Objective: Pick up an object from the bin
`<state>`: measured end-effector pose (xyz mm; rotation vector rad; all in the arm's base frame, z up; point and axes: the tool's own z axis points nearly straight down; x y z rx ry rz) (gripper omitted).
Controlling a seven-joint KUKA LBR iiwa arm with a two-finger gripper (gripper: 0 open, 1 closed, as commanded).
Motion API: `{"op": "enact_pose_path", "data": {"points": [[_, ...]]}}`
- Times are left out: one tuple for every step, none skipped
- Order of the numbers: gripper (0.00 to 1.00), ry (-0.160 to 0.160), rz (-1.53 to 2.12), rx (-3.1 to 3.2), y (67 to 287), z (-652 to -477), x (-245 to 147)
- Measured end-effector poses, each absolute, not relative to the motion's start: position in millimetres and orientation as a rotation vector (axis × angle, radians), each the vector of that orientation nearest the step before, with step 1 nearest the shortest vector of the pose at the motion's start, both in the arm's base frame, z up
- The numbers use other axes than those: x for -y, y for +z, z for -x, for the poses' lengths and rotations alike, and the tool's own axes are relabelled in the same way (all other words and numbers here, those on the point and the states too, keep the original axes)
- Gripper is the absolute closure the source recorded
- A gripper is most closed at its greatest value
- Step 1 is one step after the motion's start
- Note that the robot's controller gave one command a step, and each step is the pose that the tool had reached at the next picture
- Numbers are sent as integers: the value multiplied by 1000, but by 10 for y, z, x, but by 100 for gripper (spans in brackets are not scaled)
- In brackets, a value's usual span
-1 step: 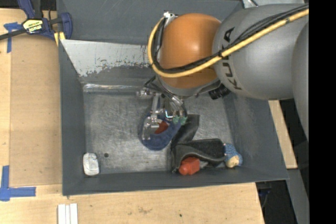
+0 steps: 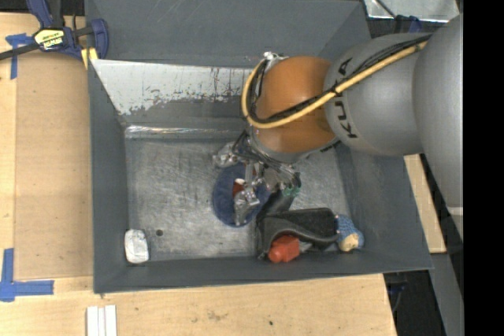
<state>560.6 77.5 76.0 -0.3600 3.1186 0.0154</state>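
Front wall: black tool w/ red knob (image 2: 311,223), long axis approx. along the wall, just view-right of my claw (image 2: 252,191). White lump (image 2: 136,245) well apart, front-left corner. Blue round thing (image 2: 227,202) mid-bin, under the claw, showing mostly to view-left; nearest pick, I judge. Claw wide or narrow: can't tell. Orange wrist cover (image 2: 287,102) hides the floor behind.
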Motion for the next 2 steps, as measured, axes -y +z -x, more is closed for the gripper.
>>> {"op": "enact_pose_path", "data": {"points": [[100,10,365,-3120,785,-5607,-769],[100,0,456,-3097,2122,-5579,-851]]}}
